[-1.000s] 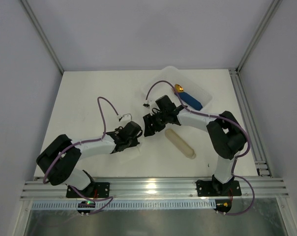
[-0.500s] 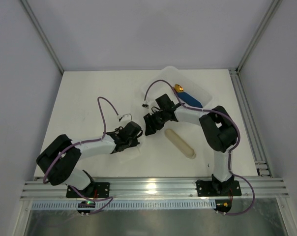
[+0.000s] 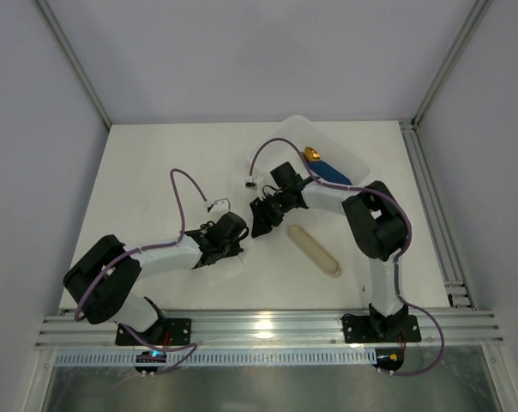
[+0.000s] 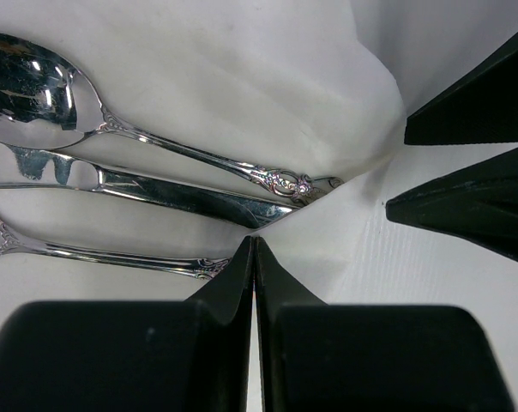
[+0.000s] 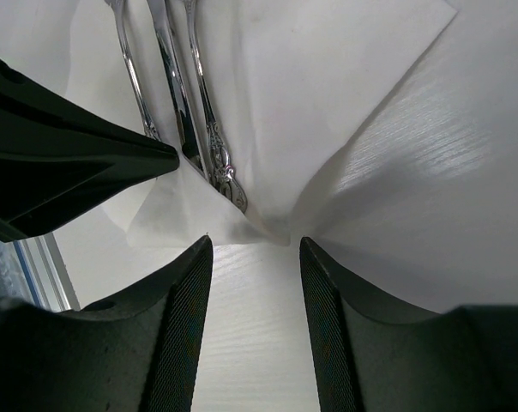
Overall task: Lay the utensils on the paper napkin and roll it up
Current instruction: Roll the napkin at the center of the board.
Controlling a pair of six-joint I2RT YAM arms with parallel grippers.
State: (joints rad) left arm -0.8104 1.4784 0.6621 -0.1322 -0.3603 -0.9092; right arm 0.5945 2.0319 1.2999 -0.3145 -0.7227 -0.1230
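Observation:
A spoon [image 4: 36, 86], a knife [image 4: 173, 193] and a fork [image 4: 96, 251] are the utensils, lying side by side on the paper napkin [image 4: 242, 77]. The napkin's edge is pushed up into a fold [image 5: 285, 227] at their handle ends [image 5: 214, 159]. My left gripper [image 4: 253, 240] is shut, its tips at the end of that fold; I cannot tell if paper is pinched. My right gripper [image 5: 255, 242] is open, with bare table between its pads just short of the fold. From above, the two grippers [image 3: 244, 233] [image 3: 261, 221] meet tip to tip at mid-table and hide the utensils.
A beige oblong sleeve [image 3: 315, 251] lies just right of the grippers. Behind the right arm stands a white plastic tray [image 3: 298, 124] holding a blue-handled, gold-tipped piece [image 3: 328, 172]. An aluminium rail [image 3: 268, 326] runs along the near table edge.
The right gripper's jaws have narrowed, and the right arm's elbow has swung left and towards the back. The left arm and its shut gripper have stayed put.

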